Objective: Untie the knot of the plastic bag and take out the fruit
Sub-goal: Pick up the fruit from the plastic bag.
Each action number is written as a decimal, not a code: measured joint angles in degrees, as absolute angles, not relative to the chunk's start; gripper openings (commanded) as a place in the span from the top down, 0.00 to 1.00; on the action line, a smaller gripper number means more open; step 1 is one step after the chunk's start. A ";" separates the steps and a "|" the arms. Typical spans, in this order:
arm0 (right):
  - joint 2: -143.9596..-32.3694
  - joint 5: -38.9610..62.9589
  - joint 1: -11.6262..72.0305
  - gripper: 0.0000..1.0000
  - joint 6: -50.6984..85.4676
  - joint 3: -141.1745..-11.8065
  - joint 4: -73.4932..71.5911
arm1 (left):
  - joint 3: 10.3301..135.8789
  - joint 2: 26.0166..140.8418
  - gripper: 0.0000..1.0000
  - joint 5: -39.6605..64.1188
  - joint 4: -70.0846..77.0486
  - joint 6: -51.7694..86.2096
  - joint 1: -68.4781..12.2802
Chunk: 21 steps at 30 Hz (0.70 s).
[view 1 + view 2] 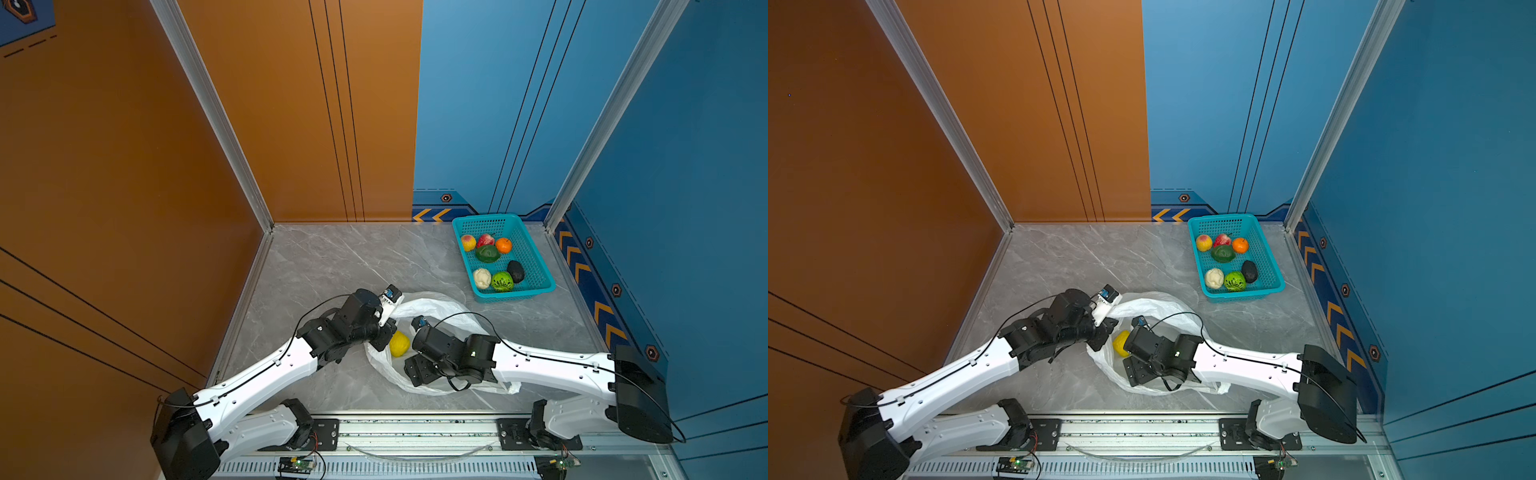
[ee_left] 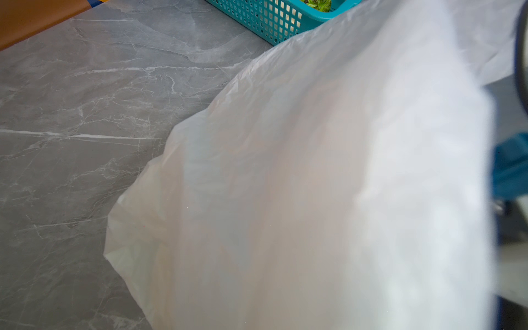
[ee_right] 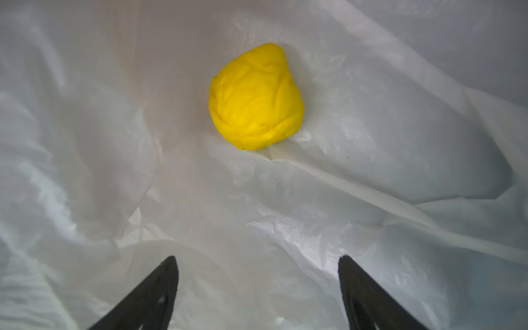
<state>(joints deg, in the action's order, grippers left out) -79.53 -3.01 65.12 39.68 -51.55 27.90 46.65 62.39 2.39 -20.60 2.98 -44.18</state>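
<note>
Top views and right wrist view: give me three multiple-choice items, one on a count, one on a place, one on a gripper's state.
1. How many fruits lie in the teal basket? A five; B seven; C nine.
2. Where is the yellow fruit? A in the basket; B on the bare table; C inside the plastic bag.
3. How does the right gripper stand? A open, holding nothing; B shut on the yellow fruit; C shut on the bag.
Answers: 1 B: seven pieces show in the basket in both top views. 2 C: white film surrounds it in the right wrist view. 3 A: its fingers stand wide apart, short of the fruit.
</note>
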 measured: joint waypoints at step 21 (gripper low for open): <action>-91.83 1.52 55.29 0.03 49.06 -55.66 15.94 | 46.70 64.86 1.00 3.27 -18.15 2.98 -44.21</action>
